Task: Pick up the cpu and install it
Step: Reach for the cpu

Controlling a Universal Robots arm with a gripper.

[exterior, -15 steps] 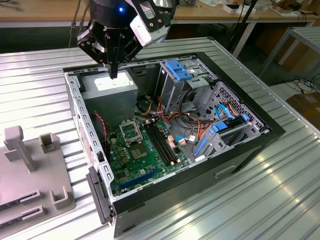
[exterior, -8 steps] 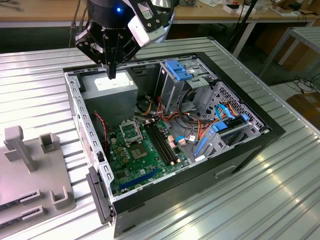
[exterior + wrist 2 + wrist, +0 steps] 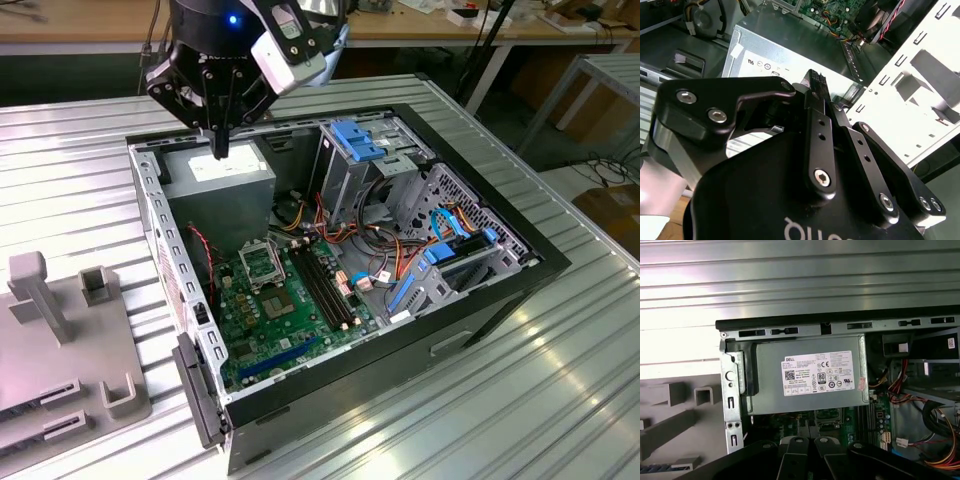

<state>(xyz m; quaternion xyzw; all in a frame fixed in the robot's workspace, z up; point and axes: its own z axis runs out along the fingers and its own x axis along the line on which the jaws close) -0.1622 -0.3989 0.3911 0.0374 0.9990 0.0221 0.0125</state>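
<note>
While no cpu can be made out on the green board just beside the silver-framed socket, the jaws are held clenched on nothing above the grey power supply, presumably so that the walls of the case are cleared

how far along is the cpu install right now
Done: nothing I can confirm. In hand: the gripper hangs shut over the power supply, with nothing seen between its fingers. Left: seemingly both pick-up and install; whether the socket holds the cpu is too small to tell.
</note>
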